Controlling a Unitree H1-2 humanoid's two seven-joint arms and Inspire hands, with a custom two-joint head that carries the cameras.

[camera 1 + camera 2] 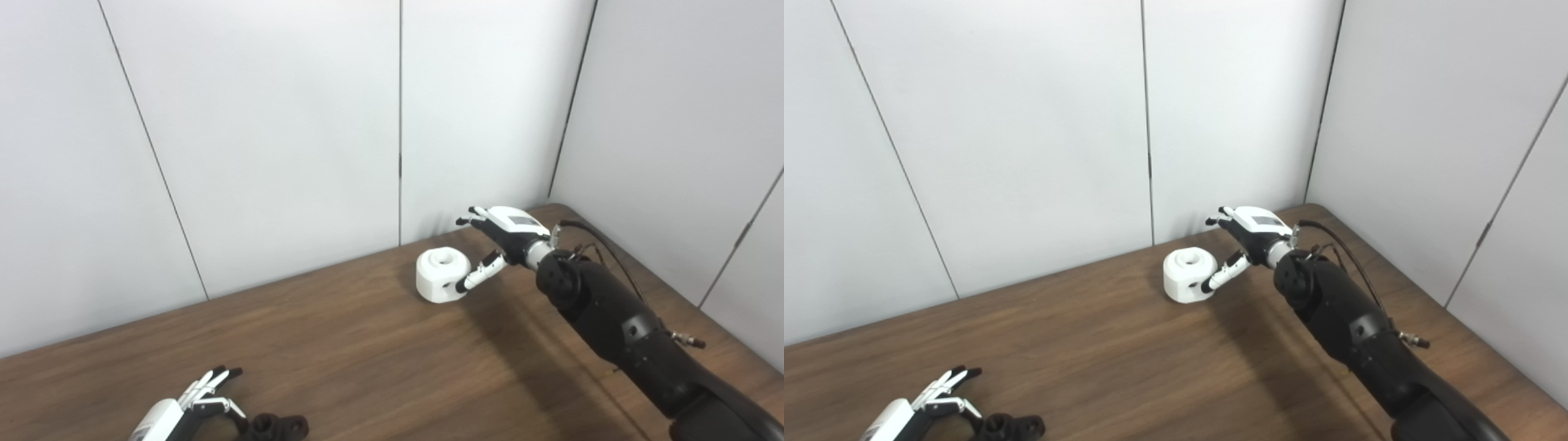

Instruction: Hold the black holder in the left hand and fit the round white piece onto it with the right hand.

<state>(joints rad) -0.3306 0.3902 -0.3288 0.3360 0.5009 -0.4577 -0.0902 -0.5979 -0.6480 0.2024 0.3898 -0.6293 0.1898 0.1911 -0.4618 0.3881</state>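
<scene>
we are reaching: our right robot hand (502,236) spread wide beside the round white piece (442,274), left robot hand (190,404) open by the black holder (275,427); next, close both.

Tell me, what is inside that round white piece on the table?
The round white piece has a round hollow sunk into its top and a small dark hole in its side. How deep either goes cannot be seen. The right robot hand is open beside it, its thumb at the side.
</scene>
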